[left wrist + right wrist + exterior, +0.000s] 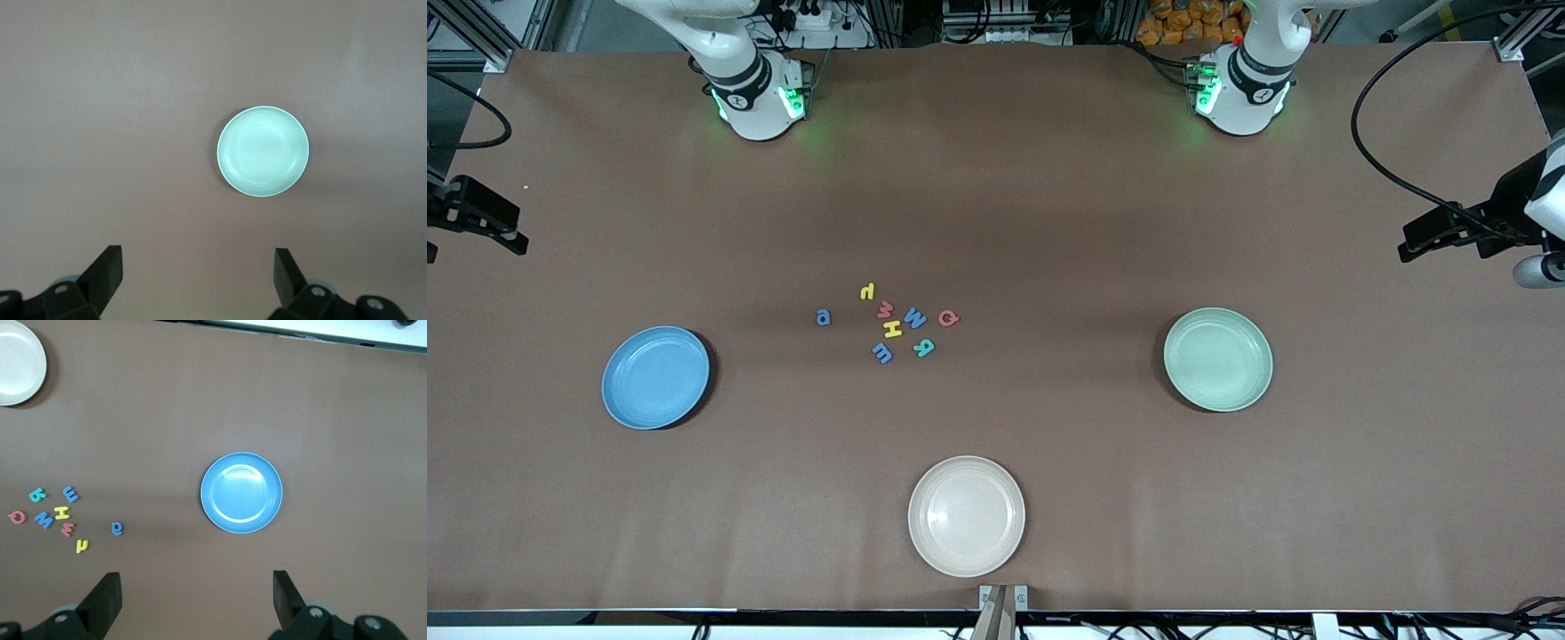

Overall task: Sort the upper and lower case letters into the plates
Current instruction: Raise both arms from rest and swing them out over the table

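Cluster of letters (889, 322) on the table (1049, 222) mid-way between two plates, one plate (655, 377) toward the right arm's end, another plate (1217, 358) toward the left arm's end, third plate (966, 516) nearer the front camera than the letters, all plates well apart

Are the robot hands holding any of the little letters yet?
No. The left gripper and right gripper are both open and empty; the letters lie on the table.

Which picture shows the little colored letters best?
The front view: all eight letters lie in a cluster mid-table, unobstructed. The right wrist view also shows them, but off to one edge. The left wrist view shows only the green plate, no letters.
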Controlling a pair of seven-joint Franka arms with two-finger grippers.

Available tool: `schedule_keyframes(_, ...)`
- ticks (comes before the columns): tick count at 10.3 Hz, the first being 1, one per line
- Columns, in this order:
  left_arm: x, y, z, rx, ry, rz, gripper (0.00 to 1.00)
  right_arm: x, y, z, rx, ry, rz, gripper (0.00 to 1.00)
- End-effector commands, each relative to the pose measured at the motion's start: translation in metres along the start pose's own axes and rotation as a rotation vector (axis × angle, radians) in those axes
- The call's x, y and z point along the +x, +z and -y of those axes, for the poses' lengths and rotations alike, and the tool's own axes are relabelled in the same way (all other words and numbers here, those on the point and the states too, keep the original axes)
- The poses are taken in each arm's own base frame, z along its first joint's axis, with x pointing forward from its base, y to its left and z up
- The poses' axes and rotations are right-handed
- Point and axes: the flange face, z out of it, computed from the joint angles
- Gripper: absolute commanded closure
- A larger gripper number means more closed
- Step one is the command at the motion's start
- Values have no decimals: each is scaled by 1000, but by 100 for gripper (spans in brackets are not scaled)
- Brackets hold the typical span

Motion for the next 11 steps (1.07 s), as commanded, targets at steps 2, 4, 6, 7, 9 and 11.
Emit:
schedule_keyframes(2, -4, -1, 2, -9, -14, 2, 0, -3, -7, -2, 2, 5, -2, 0)
schedule_keyframes(4, -3, 5, 0, -32, -20, 16, 0, -3, -8, -3, 2, 7, -2, 0)
schedule_keyframes(6, 1, 16, -6, -37, -29, 33, 0, -3, -5, -3, 3, 7, 7, 0)
schedule_keyframes(7, 6, 25, -13, -37, -19, 38, 0, -3, -5, -4, 3, 8, 8, 0)
schedule_keyframes(9, 17, 51, -39, -71, 12, 42, 0, -1, -1, -6, 3, 8, 15, 0)
schedule_keyframes(11, 28, 80, -69, -103, -24, 73, 0, -1, 0, -4, 4, 5, 16, 0)
